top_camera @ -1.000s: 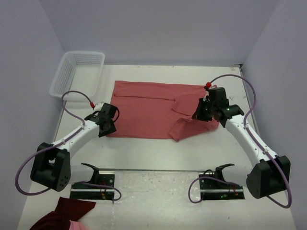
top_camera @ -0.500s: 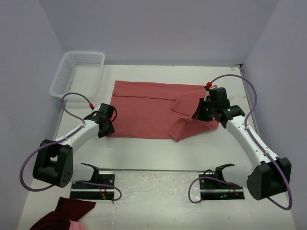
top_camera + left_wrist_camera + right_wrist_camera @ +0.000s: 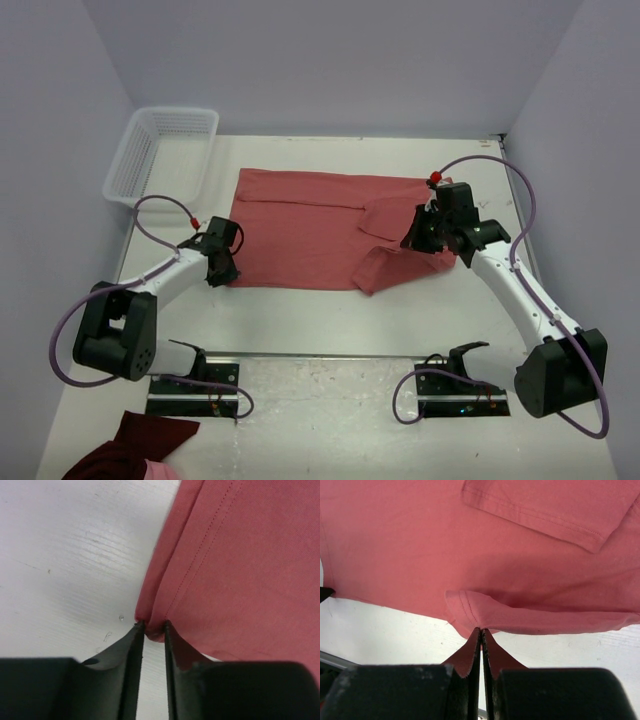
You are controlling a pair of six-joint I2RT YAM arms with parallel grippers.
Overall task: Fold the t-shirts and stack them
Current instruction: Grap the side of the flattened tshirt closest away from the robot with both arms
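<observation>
One salmon-red t-shirt [image 3: 300, 230] lies spread across the middle of the table, its right part folded over itself. At its near-left corner sits my left gripper [image 3: 222, 272]. In the left wrist view the hem corner of the t-shirt [image 3: 240, 555] is pinched between the tips of that gripper [image 3: 151, 626], jaws nearly together. My right gripper [image 3: 415, 243] is at the shirt's near-right fold. The right wrist view shows this gripper [image 3: 481, 630] shut on a lifted fold of the t-shirt [image 3: 420, 540], just below a stitched hem.
A white mesh basket [image 3: 160, 150] stands at the back left corner. A dark maroon cloth bundle [image 3: 140, 450] with a pink patch lies at the near left, in front of the arm bases. Walls close in the table on three sides.
My left gripper has come down a little onto the shirt's near-left corner, and its jaws have closed in on the hem. The right arm has not moved.
</observation>
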